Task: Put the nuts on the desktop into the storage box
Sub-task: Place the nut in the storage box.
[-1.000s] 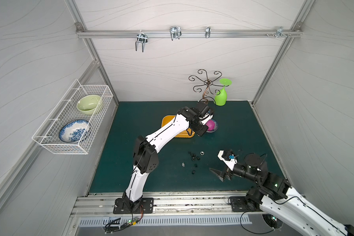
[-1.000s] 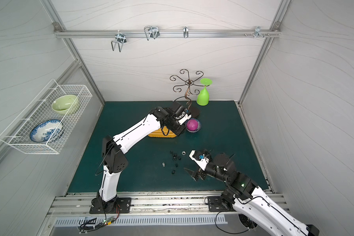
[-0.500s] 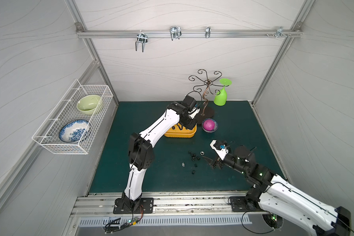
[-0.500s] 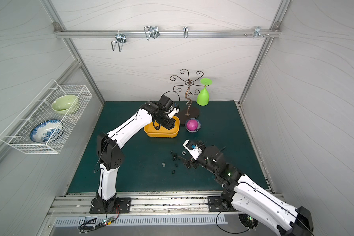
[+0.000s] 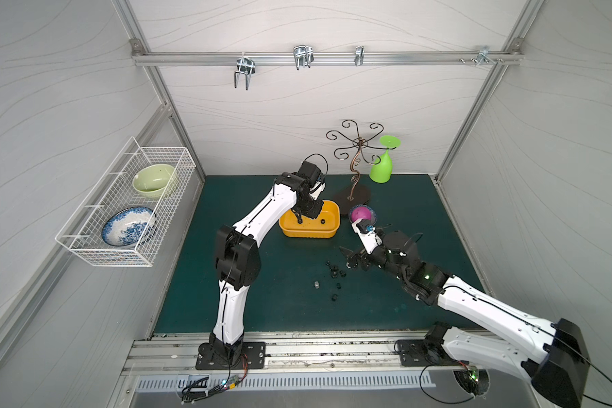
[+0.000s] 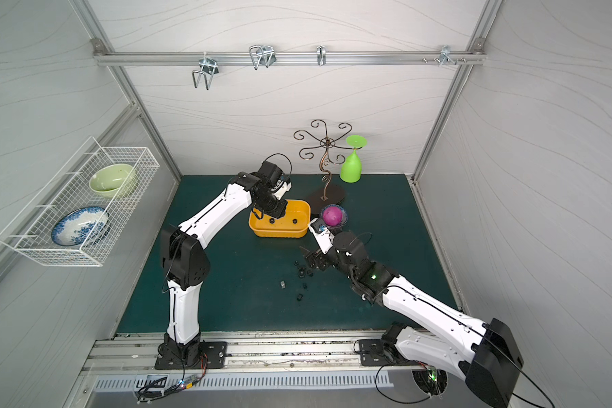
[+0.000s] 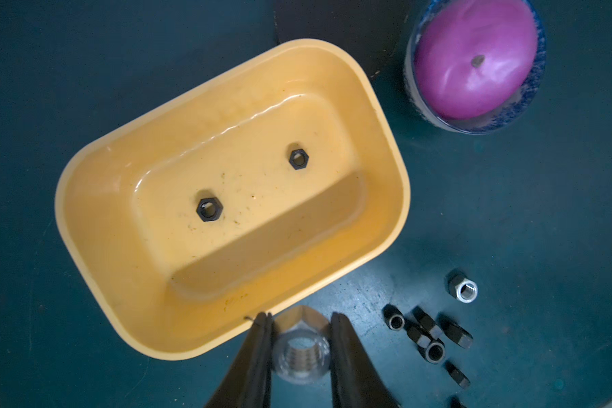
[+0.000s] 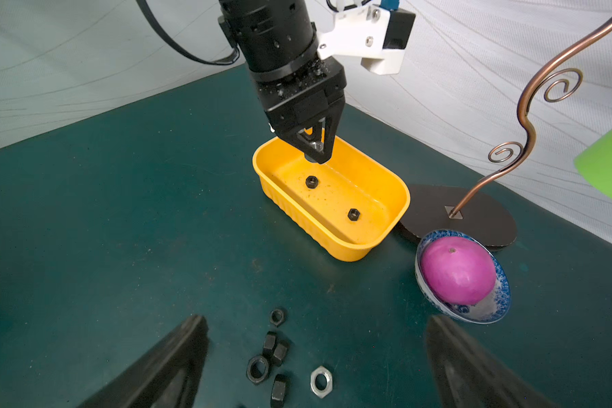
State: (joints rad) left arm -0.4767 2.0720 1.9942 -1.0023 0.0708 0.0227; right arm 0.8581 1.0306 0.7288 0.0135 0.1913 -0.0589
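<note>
The yellow storage box (image 5: 308, 234) (image 6: 278, 233) stands on the teal desktop (image 5: 262, 300) with two black nuts (image 7: 209, 209) (image 7: 298, 159) lying in it. My left gripper (image 7: 301, 339) (image 5: 298, 216) is shut on a silver nut (image 7: 301, 353) (image 8: 317, 145), above the box, about midway along it. Several loose nuts (image 5: 334, 273) (image 8: 269, 353), mostly black, lie in front of the box, with a silver nut (image 8: 321, 381) among them. My right gripper (image 8: 315, 319) (image 5: 348, 258) hangs wide open just right of the cluster, with nothing between its fingers.
A small blue bowl with a pink ball (image 5: 362, 213) sits right of the box, close to my right wrist. Behind it stand a copper curled stand (image 5: 355, 166) and an upturned green glass (image 5: 382, 169). A wire basket (image 5: 128, 212) hangs on the left wall.
My left gripper has carried the silver nut leftward, from near the pink ball's bowl across to the box's middle. My right gripper has moved forward and left, up to the loose nuts, still open.
</note>
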